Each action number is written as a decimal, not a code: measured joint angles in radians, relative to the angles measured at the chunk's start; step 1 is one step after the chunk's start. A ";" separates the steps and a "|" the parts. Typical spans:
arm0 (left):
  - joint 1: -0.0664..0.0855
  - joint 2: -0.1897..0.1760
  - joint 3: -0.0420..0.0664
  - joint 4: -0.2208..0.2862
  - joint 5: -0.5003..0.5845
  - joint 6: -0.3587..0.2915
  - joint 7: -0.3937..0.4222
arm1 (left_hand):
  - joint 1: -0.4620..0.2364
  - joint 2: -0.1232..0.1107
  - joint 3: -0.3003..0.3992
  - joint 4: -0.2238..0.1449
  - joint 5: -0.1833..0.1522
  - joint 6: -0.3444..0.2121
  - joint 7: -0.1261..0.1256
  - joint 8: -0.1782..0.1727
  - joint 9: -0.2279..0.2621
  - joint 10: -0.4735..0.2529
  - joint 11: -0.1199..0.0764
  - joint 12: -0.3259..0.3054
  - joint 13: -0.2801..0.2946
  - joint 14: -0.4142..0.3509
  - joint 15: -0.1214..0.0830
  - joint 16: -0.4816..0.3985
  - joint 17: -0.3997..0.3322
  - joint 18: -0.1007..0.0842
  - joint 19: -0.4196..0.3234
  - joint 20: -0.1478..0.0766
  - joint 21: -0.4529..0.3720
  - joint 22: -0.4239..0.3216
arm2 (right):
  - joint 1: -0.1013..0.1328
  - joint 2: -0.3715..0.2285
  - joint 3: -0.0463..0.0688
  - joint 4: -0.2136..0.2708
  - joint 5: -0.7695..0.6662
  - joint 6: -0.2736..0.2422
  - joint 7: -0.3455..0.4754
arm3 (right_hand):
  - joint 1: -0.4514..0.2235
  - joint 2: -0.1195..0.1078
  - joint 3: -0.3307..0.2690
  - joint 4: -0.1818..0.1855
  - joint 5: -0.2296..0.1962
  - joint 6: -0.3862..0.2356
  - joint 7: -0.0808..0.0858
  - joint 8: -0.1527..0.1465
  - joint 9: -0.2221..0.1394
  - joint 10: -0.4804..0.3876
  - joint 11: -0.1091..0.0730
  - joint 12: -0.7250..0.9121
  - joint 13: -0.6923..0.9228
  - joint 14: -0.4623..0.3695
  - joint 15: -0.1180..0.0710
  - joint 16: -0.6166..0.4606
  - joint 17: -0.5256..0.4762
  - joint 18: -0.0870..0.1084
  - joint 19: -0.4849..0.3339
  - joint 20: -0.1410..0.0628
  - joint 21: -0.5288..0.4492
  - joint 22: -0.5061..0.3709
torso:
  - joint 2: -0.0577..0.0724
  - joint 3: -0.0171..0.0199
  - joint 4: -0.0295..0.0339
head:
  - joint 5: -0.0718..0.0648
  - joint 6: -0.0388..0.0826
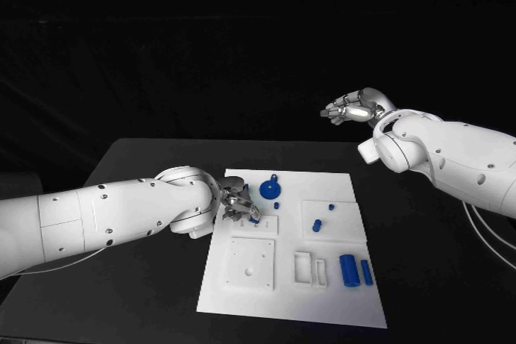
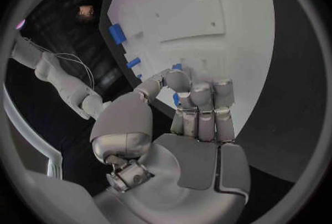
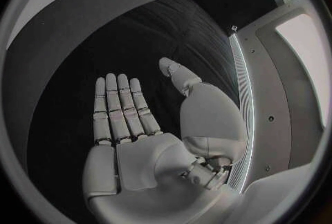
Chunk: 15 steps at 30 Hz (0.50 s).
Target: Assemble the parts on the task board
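Task board [image 1: 323,299] lies mid-frame on the table [image 1: 140,154]; my left hand [image 1: 238,207] pinches a small blue part [image 2: 176,99] at its left edge, presumably for seating. I keep my right hand [image 1: 353,109] raised upper right, fingers spread and holding nothing, clear of the work.

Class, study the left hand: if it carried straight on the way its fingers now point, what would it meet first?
The left hand points down at the task board; its fingertips already sit at a small blue part, so probably that part, then the board. Depth is unclear.

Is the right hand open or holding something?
Open. The right hand lies flat with straight fingers and nothing in its palm, raised away from the task board.
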 measured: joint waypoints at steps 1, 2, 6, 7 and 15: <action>0.000 0.001 0.000 -0.001 -0.001 0.001 0.000 | 0.000 0.000 0.000 0.000 0.000 0.000 0.000 0.000 0.000 0.000 0.000 0.000 -0.001 0.000 0.000 0.000 0.000 0.000 0.000 0.000 0.000 0.000 | 0.000 0.000 0.000 0.000 0.000 0.001 0.000 | 0.000 0.000 0.000 0.000 0.000 0.000 0.000 0.000 0.000 0.002 0.002 0.000 -0.001 0.000 0.000 0.000 -0.001 0.000 0.000 0.000 0.000 0.000 | 0.000 0.0002 0.0001 | 0.000 0.000; 0.000 0.002 0.000 -0.002 -0.001 0.002 0.000 | 0.000 0.000 0.000 0.000 0.000 0.000 0.000 0.000 0.000 -0.001 -0.001 0.000 -0.001 0.000 0.000 0.000 0.000 0.000 0.000 0.000 0.000 0.000 | 0.000 0.000 0.000 0.000 0.000 0.001 0.000 | 0.000 0.000 0.000 0.000 0.000 0.000 0.000 0.000 0.000 0.004 0.004 0.000 -0.002 0.000 0.000 0.000 -0.002 0.000 0.000 0.000 0.000 0.000 | 0.000 0.0004 0.0001 | 0.000 -0.001; -0.003 0.006 0.000 -0.007 -0.012 0.008 0.000 | 0.000 0.000 0.000 0.000 -0.001 0.000 0.000 0.000 0.000 -0.001 -0.001 0.003 -0.002 0.000 0.000 0.000 -0.002 0.000 0.000 0.000 0.000 0.000 | 0.000 0.001 0.000 0.000 0.001 0.004 -0.001 | 0.000 0.000 0.000 0.000 0.000 0.000 0.000 0.000 0.000 0.004 0.004 -0.004 -0.005 0.000 0.000 0.000 -0.005 0.000 0.000 0.000 -0.004 -0.001 | 0.000 0.0004 0.0002 | 0.000 -0.002; -0.004 0.006 0.000 -0.007 -0.014 0.010 0.000 | 0.000 0.000 0.000 0.000 -0.002 0.000 0.000 0.000 0.000 -0.001 -0.001 0.004 -0.003 0.000 0.000 0.000 -0.003 0.000 0.000 0.000 0.000 0.000 | 0.000 0.001 0.000 0.001 0.001 0.005 -0.001 | 0.000 0.000 0.000 0.000 0.000 0.000 0.000 0.000 -0.001 0.004 0.004 -0.004 -0.005 0.000 0.000 0.000 -0.005 0.000 0.000 0.000 -0.004 -0.001 | 0.000 0.0004 0.0002 | -0.001 -0.002; -0.007 0.013 0.000 -0.012 -0.039 0.022 0.000 | -0.007 0.007 0.000 0.000 -0.019 0.000 0.000 -0.004 0.015 -0.001 -0.001 0.006 -0.007 0.000 0.000 0.005 -0.008 -0.001 0.000 0.000 0.000 0.000 | 0.000 0.001 0.000 0.001 0.001 0.007 -0.003 | 0.000 0.000 -0.003 0.003 0.000 -0.003 0.003 0.003 -0.002 0.004 0.004 -0.004 -0.009 0.000 0.000 -0.004 -0.010 0.000 0.000 0.000 -0.008 -0.002 | 0.000 0.0005 0.0000 | -0.003 -0.009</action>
